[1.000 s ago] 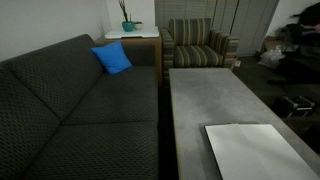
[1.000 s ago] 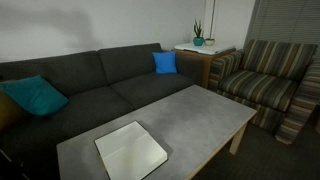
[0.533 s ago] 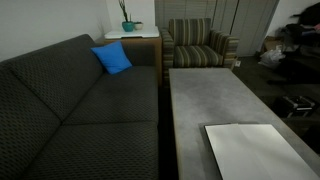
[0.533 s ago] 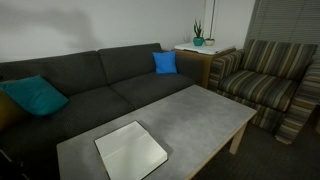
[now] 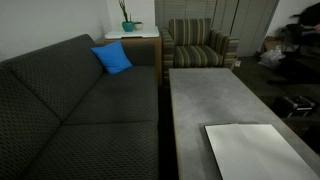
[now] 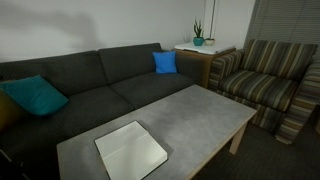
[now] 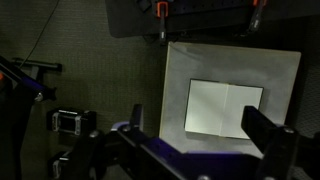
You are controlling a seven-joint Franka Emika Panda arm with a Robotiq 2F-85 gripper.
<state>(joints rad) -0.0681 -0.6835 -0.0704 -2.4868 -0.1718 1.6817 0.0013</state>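
- The hand [image 7: 193,118] appears only in the wrist view, along the bottom edge. Its two dark fingers [image 7: 268,135] are spread wide apart with nothing between them.
- Well below the hand, seen through the gap between the fingers, lies a white sheet [image 7: 225,108]. It lies flat, and a faint line runs down its middle.
- The sheet rests on a pale grey surface [image 7: 180,70] and lies apart from every edge that shows.
- In both exterior views the same white sheet [image 5: 255,150] [image 6: 131,150] lies on the low grey surface [image 5: 210,95] [image 6: 195,105], toward the end nearer the camera.
- At the top of the wrist view, just past the surface, is a dark block with two red-handled clamps [image 7: 160,10]. To the left, black gear and cables [image 7: 65,120] lie on the carpet.
- A dark sofa [image 5: 70,100] [image 6: 90,80] runs along one long side of the surface. A blue cushion [image 5: 112,58] [image 6: 165,62] rests on it, and in an exterior view a teal cushion [image 6: 32,95] too.
- Beyond the sofa stand a side table [image 5: 135,38] [image 6: 195,50] with a potted plant [image 5: 127,20] [image 6: 198,38] and a striped armchair [image 5: 198,45] [image 6: 268,80].
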